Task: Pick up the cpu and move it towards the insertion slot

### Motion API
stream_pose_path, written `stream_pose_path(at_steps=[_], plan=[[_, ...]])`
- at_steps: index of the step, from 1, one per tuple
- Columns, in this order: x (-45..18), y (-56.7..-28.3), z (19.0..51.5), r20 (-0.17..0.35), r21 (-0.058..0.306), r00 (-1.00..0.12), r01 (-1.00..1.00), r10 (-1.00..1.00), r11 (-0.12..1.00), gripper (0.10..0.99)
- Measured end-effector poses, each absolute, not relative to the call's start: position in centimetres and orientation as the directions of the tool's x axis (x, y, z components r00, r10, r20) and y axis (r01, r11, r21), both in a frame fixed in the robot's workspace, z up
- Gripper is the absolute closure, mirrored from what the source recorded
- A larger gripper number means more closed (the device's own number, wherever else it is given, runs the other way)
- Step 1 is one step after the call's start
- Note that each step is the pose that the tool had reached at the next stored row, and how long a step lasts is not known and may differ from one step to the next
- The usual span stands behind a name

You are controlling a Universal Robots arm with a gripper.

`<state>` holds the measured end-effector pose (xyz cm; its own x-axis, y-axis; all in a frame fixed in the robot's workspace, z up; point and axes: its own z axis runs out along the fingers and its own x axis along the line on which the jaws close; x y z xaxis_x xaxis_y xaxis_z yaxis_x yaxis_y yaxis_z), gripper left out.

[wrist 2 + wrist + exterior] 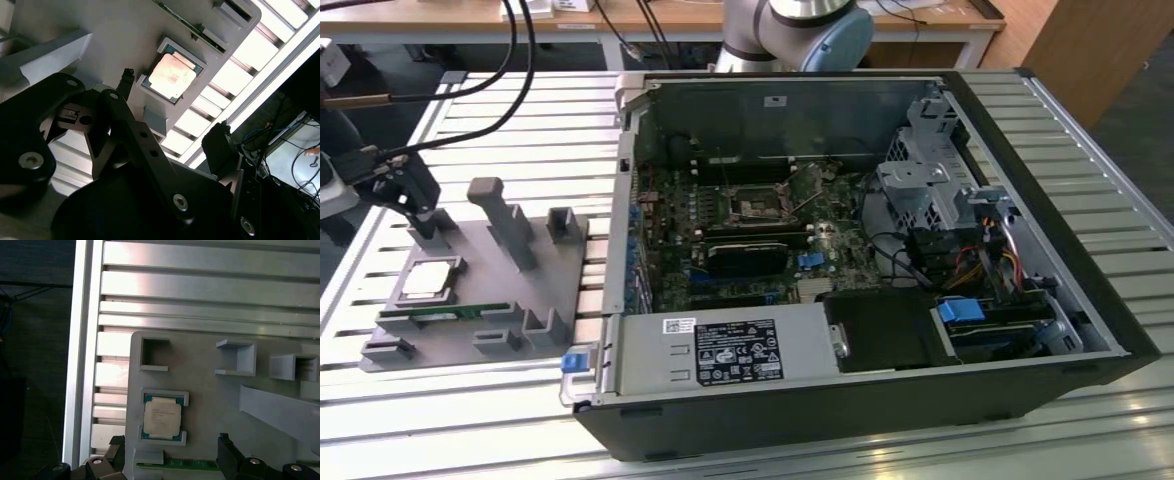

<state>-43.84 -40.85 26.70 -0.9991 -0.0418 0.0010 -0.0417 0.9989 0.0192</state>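
Cpu [161,420]: silver top w/ green rim. Exterior view, lower left of frame: tray [474,245] plain grey. Bench [507,130]: silver, ribbed.

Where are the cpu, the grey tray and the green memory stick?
cpu [161,419]: first wrist view, centre of its metal top.
grey tray [200,400]: first wrist view, bare flat surface.
green memory stick [175,464]: first wrist view, mid-length.

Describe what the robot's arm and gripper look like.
The arm is silver-grey tubing with a pale blue joint cap. The gripper is black: flat linked bars, silver screw heads, two slim black jaws. Black cables lead towards it.
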Motion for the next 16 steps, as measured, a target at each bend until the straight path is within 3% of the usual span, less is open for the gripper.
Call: stream_pose_path(at_steps=[16], plan=[[-43.84, -40.85, 26.03, 0.001, 0.019, -0.999, -0.042, -0.042, 0.999, 0.263]])
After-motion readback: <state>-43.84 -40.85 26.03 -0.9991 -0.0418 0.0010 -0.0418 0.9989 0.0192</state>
